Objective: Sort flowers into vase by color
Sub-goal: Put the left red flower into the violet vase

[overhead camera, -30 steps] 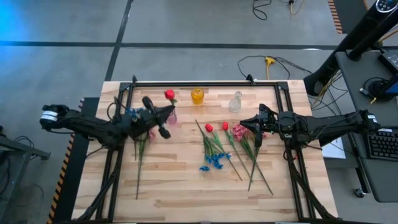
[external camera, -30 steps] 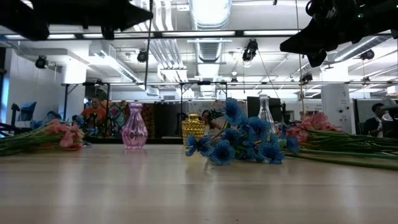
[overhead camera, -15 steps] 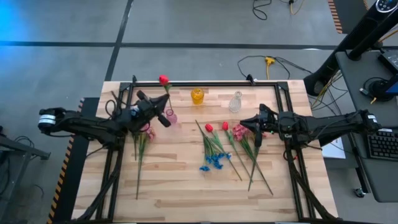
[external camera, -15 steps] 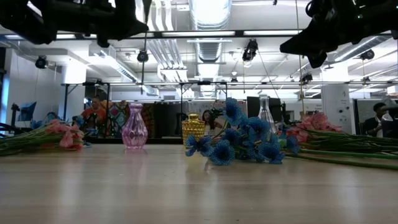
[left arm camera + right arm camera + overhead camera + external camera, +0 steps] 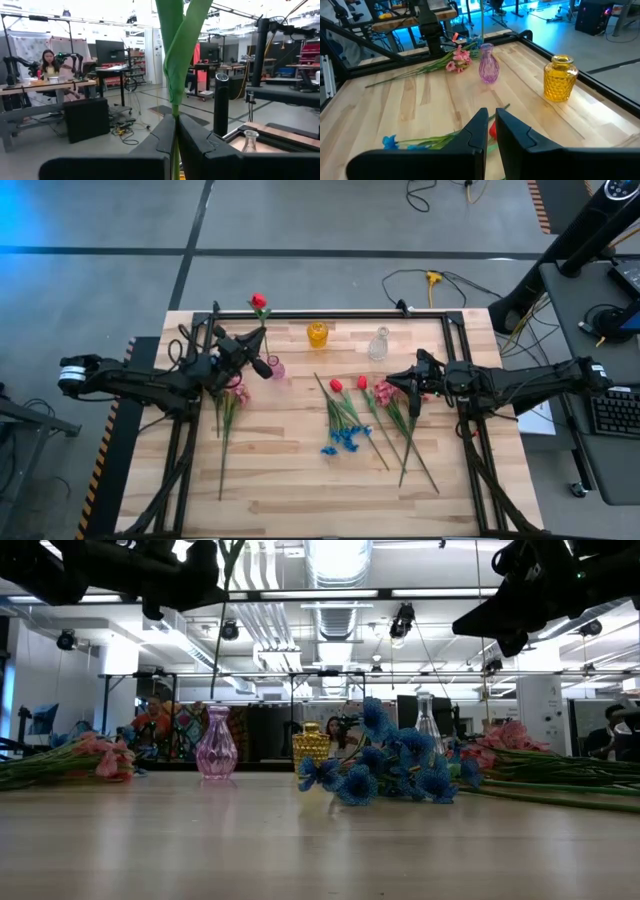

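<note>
Holding a red tulip [image 5: 259,301] by its stem, left gripper [image 5: 262,365] is clamped shut over the pink vase [image 5: 275,368], stem hanging above the vase mouth. Right gripper [image 5: 407,381] hovers closed and empty above the pink flowers [image 5: 385,391] mid-table. Blue flowers [image 5: 345,438] lie nearby; yellow vase [image 5: 317,334] and clear vase [image 5: 379,343] stand along the far edge.

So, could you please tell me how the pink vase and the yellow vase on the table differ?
The pink vase is tall and slim, with a narrow neck; the yellow vase is squat and wide, with a short neck. The pink vase looks ribbed, the yellow vase has a faceted, textured surface. In the high view, the pink vase stands nearer the left gripper, the yellow vase nearer the table's far edge. Both stand upright and are translucent.
</note>
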